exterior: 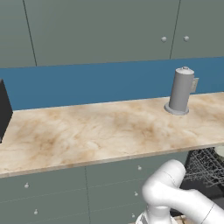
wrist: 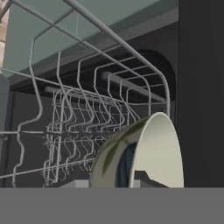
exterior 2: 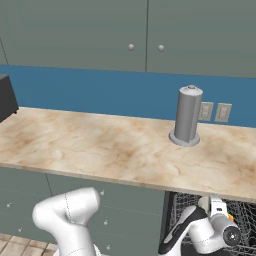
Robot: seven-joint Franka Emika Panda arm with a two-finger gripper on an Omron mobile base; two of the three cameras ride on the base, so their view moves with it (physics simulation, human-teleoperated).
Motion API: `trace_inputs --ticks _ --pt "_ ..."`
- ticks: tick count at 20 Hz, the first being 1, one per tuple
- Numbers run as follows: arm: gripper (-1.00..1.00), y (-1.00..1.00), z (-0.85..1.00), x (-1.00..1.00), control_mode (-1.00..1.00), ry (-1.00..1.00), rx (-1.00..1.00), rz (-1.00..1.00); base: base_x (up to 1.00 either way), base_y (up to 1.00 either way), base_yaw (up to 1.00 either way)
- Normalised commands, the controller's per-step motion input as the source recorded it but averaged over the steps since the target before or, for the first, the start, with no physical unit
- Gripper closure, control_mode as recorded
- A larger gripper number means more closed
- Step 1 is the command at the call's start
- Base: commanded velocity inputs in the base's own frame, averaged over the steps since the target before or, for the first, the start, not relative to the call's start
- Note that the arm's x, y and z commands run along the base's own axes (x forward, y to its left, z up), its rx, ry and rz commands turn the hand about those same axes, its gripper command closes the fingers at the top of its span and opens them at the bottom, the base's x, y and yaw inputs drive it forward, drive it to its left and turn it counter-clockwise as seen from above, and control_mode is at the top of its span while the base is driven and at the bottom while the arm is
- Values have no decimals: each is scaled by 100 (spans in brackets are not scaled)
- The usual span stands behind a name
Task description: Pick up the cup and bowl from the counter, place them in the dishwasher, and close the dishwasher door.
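The bowl point(wrist: 148, 153) is tipped on edge, olive-grey outside with a pale inner face, in front of the dishwasher's point(wrist: 197, 87) wire rack point(wrist: 87, 118). My gripper point(wrist: 141, 180) is shut on the bowl's rim, one dark fingertip point(wrist: 139, 176) showing inside it. In the right base view the gripper point(exterior 2: 210, 206) holds the bowl point(exterior 2: 203, 202) just under the counter point(exterior 2: 100, 145), over the rack point(exterior 2: 240, 220). From the left base, the bowl point(exterior: 220, 151) peeks in at the right edge above the rack point(exterior: 205, 168). An orange-yellow bit of what is likely the cup and part of the open dishwasher door are in view.
A tall grey canister point(exterior 2: 188, 122) stands at the back of the counter near wall outlets point(exterior 2: 214, 112). A black appliance point(exterior: 3, 109) sits at the counter's left end. Grey knobbed drawers point(exterior: 109, 188) run below, left of the dishwasher.
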Motion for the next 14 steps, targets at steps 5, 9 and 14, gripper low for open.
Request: trace_inputs --ticks 5,9,14 --pt "100 0 -46 -62 -100 2 -1 14 0 0 0" --pt "100 -2 22 -23 -100 -1 -3 2 0 0 0" --pt "100 -2 49 -25 -100 -3 0 0 0 0 0"
